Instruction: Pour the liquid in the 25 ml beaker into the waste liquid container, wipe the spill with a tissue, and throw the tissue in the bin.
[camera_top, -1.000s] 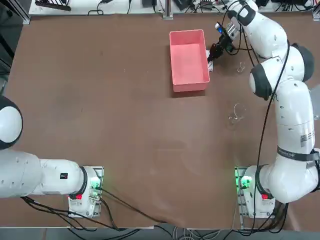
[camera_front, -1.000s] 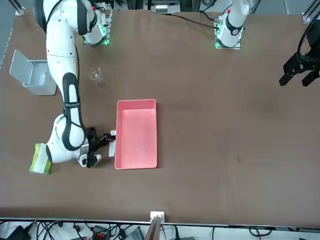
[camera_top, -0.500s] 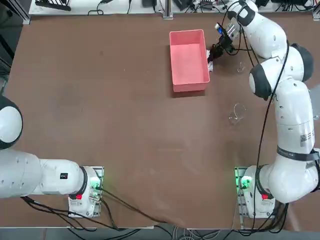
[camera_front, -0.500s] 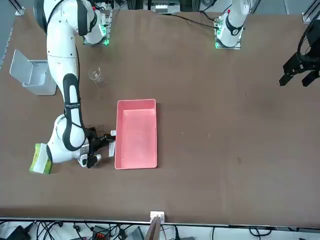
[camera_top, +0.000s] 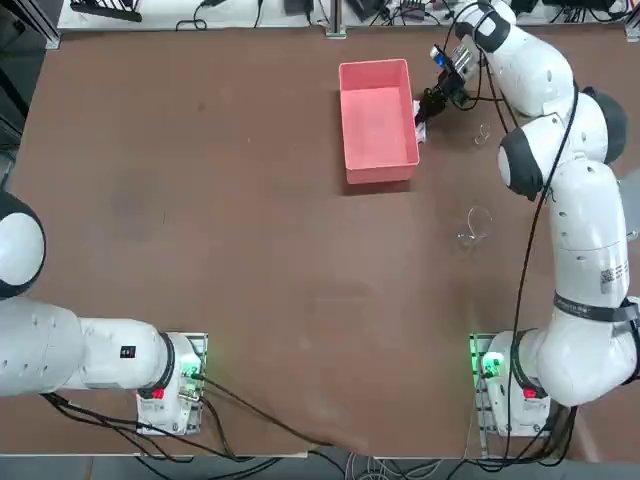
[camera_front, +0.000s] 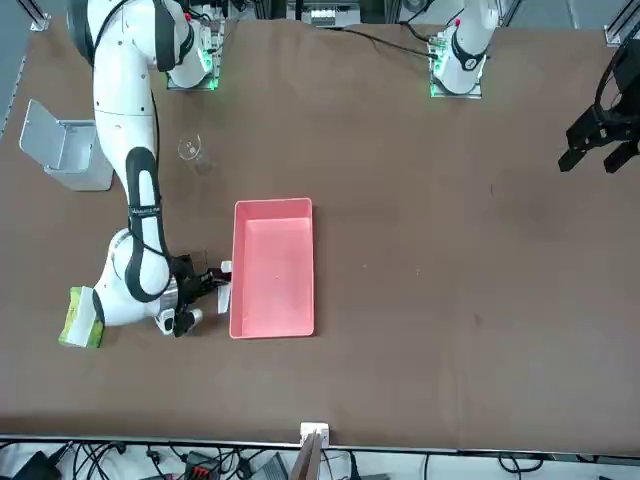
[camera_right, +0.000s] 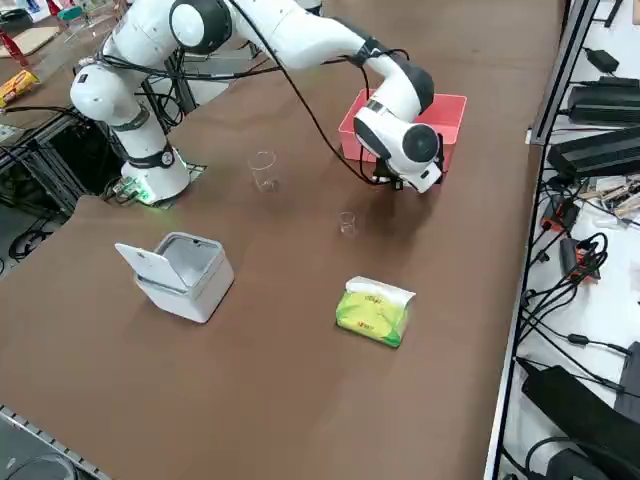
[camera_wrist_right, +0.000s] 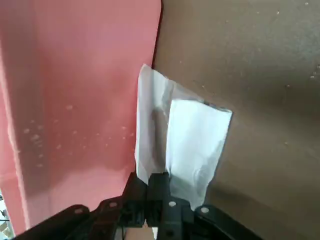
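The right tool (camera_wrist_right: 159, 187) is closed on one edge of the white tissue (camera_wrist_right: 185, 145), which hangs out from its tips as a folded sheet. The tool sits low beside the outer long wall of the pink tray (camera_top: 378, 118), and the tissue lies touching or just beside that wall, over the brown worktop (camera_top: 250, 250) near its far edge as the robot sees it.

The coming move likely turns on where the grey bin (camera_right: 180, 272) lies from here. It stands with its lid up, well apart from the tool, toward the robot's own base along the worktop's right edge. Between tool and bin lies the tiny beaker (camera_right: 347, 222), nearest the tool, with the green tissue pack (camera_right: 374, 310) off to one side; the larger beaker (camera_right: 263, 169) stands a little inward of that line. I judge a carry should lift clear of these first.
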